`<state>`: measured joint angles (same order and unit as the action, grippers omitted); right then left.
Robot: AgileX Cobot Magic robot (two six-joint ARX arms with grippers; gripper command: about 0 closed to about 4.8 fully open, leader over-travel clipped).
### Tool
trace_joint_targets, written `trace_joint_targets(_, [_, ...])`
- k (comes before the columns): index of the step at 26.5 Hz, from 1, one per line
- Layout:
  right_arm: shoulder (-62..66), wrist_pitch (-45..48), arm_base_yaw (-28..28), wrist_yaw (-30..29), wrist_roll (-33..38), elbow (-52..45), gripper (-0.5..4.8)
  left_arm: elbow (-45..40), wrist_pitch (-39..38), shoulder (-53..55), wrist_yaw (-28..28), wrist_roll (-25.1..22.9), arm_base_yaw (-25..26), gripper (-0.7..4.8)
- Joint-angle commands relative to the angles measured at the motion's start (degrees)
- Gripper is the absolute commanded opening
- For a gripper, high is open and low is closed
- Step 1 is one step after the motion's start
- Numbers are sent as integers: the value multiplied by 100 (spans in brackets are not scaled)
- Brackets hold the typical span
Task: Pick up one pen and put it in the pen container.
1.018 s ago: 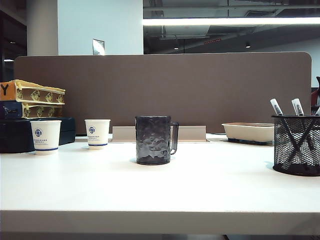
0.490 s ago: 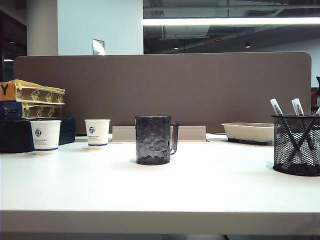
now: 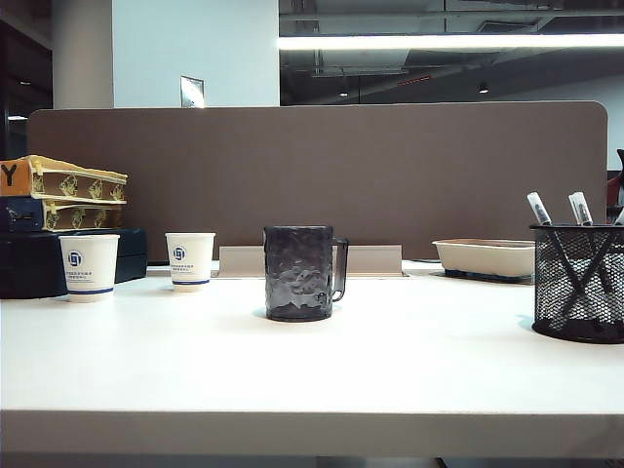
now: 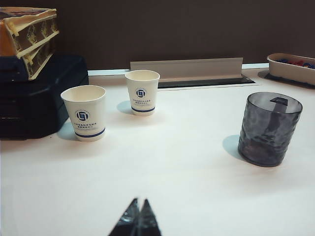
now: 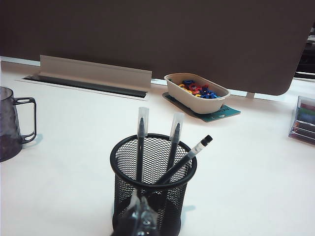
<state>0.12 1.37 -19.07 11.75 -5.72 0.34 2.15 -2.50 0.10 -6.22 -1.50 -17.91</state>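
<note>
From my seat, nearest in the left wrist view is the left gripper (image 4: 138, 209), its fingertips pressed together with nothing between them, hanging over bare white table (image 4: 162, 167). Neither gripper appears in the exterior view. Beyond the left gripper, off to one side, stands the dimpled mug (image 4: 269, 129), upright and apart from everything else. On the other side sit two paper cups (image 4: 84, 112), near each other but not touching, the farther one (image 4: 142, 92) closer to the cable slot (image 4: 187, 69). A dark case (image 4: 34, 93) lies by the nearer cup, with stacked yellow boxes (image 4: 27, 32) on top of it.

In the right wrist view the right gripper (image 5: 140, 214) is also closed tight on nothing, sitting just in front of the pen container (image 5: 153, 184). I see three pens (image 5: 141, 142) standing in the container: two lean with clear caps upward, and the third (image 5: 184, 160) slants across the rim with its dark tip sticking out. I see no pen lying loose on the table. Farther back a beige tray (image 5: 197, 93) of coloured bits rests on a green mat. The brown divider (image 3: 322, 175) closes off the back.
</note>
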Motion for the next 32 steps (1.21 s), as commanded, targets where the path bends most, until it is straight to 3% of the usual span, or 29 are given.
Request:
trace_joint_targets(1, [-22, 48, 9, -7, 11, -28, -1, 22, 44, 4, -17, 0, 72, -6])
trace_joint_targets(10, [-24, 48, 9, -7, 11, -28, -1, 24, 221, 4, 391, 0, 807, -6])
trace_joint_targets(22, [-24, 48, 9, -7, 11, -28, -1, 22, 345, 4, 494, 151, 1650, -6])
trace_joint_targets(32, [-24, 48, 9, -7, 11, -28, -1, 22, 341, 4, 496, 151, 1690, -6])
